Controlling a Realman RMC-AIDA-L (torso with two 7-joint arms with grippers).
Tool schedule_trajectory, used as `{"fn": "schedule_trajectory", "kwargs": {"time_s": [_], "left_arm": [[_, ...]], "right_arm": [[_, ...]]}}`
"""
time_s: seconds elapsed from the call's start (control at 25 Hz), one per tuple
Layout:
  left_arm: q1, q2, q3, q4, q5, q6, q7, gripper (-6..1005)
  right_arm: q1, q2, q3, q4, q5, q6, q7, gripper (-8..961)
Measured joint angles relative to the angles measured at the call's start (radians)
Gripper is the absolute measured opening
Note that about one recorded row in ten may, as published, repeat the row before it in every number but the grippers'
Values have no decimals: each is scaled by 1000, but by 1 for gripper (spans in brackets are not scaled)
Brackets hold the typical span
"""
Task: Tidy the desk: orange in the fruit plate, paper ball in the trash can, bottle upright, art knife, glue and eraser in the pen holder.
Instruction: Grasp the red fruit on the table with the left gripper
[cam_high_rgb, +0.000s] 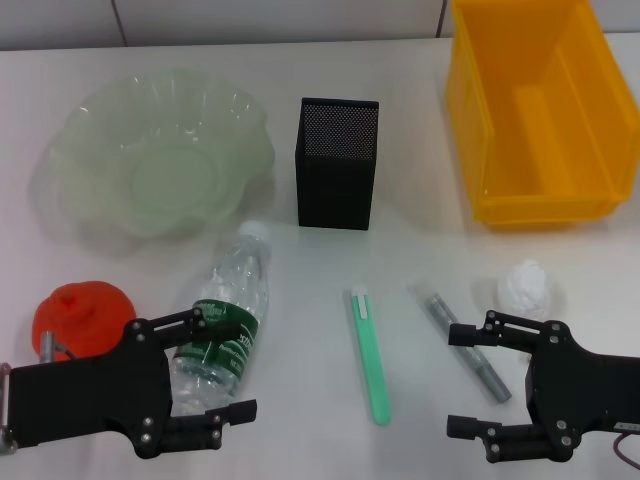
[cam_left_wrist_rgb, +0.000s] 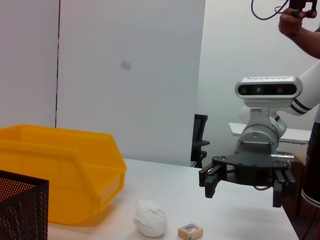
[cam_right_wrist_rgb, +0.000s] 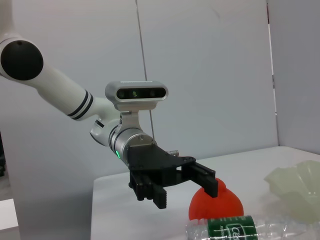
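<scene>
The bottle (cam_high_rgb: 225, 320) lies on its side on the desk (cam_high_rgb: 300, 290), cap toward the fruit plate (cam_high_rgb: 160, 150). The orange (cam_high_rgb: 82, 315) sits at the front left. My left gripper (cam_high_rgb: 215, 365) is open, its fingers on either side of the bottle's base end; the right wrist view shows it (cam_right_wrist_rgb: 186, 196) raised above the orange (cam_right_wrist_rgb: 216, 202) and bottle (cam_right_wrist_rgb: 250, 227). The art knife (cam_high_rgb: 370, 355) and glue (cam_high_rgb: 463, 342) lie at front centre. My right gripper (cam_high_rgb: 455, 382) is open beside the glue, near the paper ball (cam_high_rgb: 525, 285). The eraser (cam_left_wrist_rgb: 190, 230) shows only in the left wrist view, next to the paper ball (cam_left_wrist_rgb: 150, 218).
The pen holder (cam_high_rgb: 337, 163) stands at the centre back, the trash can (cam_high_rgb: 540, 110) at the back right. The left wrist view shows the trash can (cam_left_wrist_rgb: 60, 170), the pen holder (cam_left_wrist_rgb: 22, 207) and my right gripper (cam_left_wrist_rgb: 242, 195) raised over the desk. A person's hand (cam_left_wrist_rgb: 297, 22) shows behind.
</scene>
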Motion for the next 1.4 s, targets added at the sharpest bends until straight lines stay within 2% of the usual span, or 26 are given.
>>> {"fn": "schedule_trajectory", "kwargs": {"time_s": [0.36,0.52,0.56,0.72,0.76,0.8,0.84,0.88,1.2,1.28,1.4], "left_arm": [[4,-1,0,0,0,0,3,765],[10,-8,-25,0,-1,21,37,756],[19,-13,-58,0,-1,40,56,754],[19,-13,-58,0,-1,40,56,745],[62,-11,-222,-1,0,72,67,743],[90,-14,-316,-3,5,66,68,741],[90,-14,-316,-3,5,66,68,739],[109,-14,-355,-9,6,45,68,736],[135,-10,-358,-17,7,-81,32,719],[138,-15,-372,-25,8,-149,31,715],[139,-21,-387,-27,7,-184,34,708]], "right_arm": [[4,0,0,3,1,1,-2,840],[4,0,0,3,2,9,-2,840],[3,0,0,3,2,10,-2,840],[1,0,0,4,2,12,-2,840],[0,0,1,4,2,13,-2,840],[0,0,1,4,2,14,-2,840],[0,0,1,4,2,16,-2,840],[-1,0,2,4,2,17,-2,840],[5,0,0,4,2,25,-2,839],[6,0,0,4,2,25,-2,839],[6,0,-1,4,2,25,-2,839]]}}
